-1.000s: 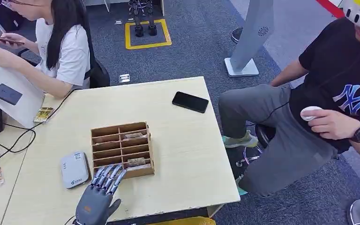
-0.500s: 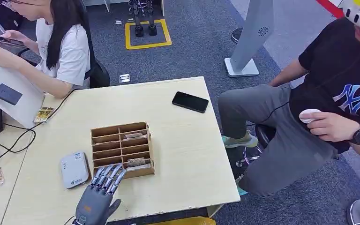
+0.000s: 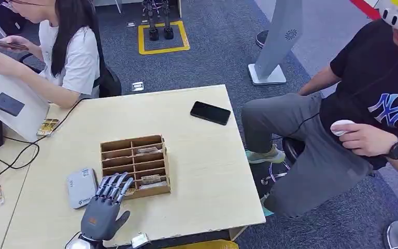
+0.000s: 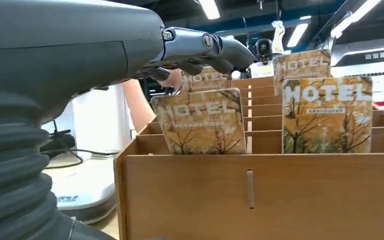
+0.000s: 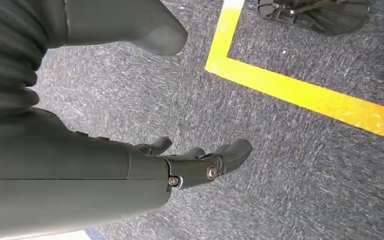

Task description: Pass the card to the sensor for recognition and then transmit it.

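A wooden divided box (image 3: 134, 165) stands mid-table with "HOTEL" cards upright in its slots. In the left wrist view one card (image 4: 202, 122) stands in the nearest row and another (image 4: 326, 115) beside it. My left hand (image 3: 103, 210) reaches in from the table's front edge. Its spread fingers (image 4: 205, 50) hover over the box's near-left corner, just above the nearest card, holding nothing. The grey-white sensor (image 3: 82, 187) lies flat directly left of the box. My right hand (image 5: 200, 162) hangs over the carpet, fingers loosely apart and empty.
A black phone (image 3: 210, 112) lies at the table's far right. A white case (image 3: 15, 106) and cables sit at the left, with loose cards (image 3: 47, 126) near them. One person sits behind the table's left, another close to its right edge.
My left hand has shifted a little to the left and risen, its fingertips now over the box's near-left corner. The box, cards and sensor have not moved.
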Controlling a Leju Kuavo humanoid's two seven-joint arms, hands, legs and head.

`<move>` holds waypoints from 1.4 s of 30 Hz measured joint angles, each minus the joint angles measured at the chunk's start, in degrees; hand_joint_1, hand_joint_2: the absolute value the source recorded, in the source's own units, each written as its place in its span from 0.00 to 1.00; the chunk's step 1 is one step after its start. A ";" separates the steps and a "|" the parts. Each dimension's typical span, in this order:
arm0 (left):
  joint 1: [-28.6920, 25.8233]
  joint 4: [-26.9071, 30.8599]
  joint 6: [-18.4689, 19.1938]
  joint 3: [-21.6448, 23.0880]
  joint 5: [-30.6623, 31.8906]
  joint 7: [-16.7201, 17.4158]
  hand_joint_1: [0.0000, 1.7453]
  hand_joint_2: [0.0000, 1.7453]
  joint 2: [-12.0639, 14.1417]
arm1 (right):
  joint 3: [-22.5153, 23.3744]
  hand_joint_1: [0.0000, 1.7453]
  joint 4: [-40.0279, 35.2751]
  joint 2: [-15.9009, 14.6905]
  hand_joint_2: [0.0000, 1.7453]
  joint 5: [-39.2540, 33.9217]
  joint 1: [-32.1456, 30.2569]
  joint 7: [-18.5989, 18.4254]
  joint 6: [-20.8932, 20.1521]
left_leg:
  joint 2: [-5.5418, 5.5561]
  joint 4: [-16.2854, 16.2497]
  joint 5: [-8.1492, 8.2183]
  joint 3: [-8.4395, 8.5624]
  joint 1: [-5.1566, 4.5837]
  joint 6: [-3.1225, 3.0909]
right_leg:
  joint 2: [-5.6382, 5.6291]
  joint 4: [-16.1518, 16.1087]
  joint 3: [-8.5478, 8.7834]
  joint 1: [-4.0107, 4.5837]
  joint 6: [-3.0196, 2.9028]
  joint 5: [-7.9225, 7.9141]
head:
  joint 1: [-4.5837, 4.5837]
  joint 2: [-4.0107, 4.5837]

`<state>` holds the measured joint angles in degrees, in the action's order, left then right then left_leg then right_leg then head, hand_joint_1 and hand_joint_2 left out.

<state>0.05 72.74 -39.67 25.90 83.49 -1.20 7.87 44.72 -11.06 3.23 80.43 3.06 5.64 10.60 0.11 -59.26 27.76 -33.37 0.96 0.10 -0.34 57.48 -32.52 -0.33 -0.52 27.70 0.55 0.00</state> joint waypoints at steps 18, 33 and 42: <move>0.18 -1.79 0.00 -0.96 0.22 -1.94 0.00 1.00 -1.01 | 0.00 0.00 0.00 0.00 1.00 0.26 0.00 0.04 0.00 | 0.00 0.00 0.00 0.00 0.00 0.00 | 0.00 0.00 0.00 0.00 0.00 0.00 | 0.00 0.00; 0.17 -1.79 -0.02 -1.01 -0.76 -2.80 1.00 1.00 -1.27 | 0.02 0.00 0.00 0.00 1.00 0.33 0.00 0.04 0.00 | 0.00 0.00 0.00 -0.01 0.00 0.00 | 0.00 0.00 0.00 0.00 0.00 0.00 | 0.00 0.00; 0.25 -1.88 -0.11 -1.01 -2.89 -3.30 1.00 1.00 -1.27 | 0.09 0.00 0.00 0.00 1.00 0.31 0.00 0.02 -0.13 | 0.00 0.00 0.00 -0.01 0.00 0.00 | 0.00 0.00 0.00 0.00 0.00 0.00 | 0.00 0.00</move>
<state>0.29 70.86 -39.78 24.89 80.61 -4.50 6.60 44.81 -11.06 3.23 80.74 3.06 5.66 10.47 0.11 -59.26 27.76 -33.38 0.96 0.09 -0.34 57.48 -32.52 -0.33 -0.51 27.70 0.55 0.00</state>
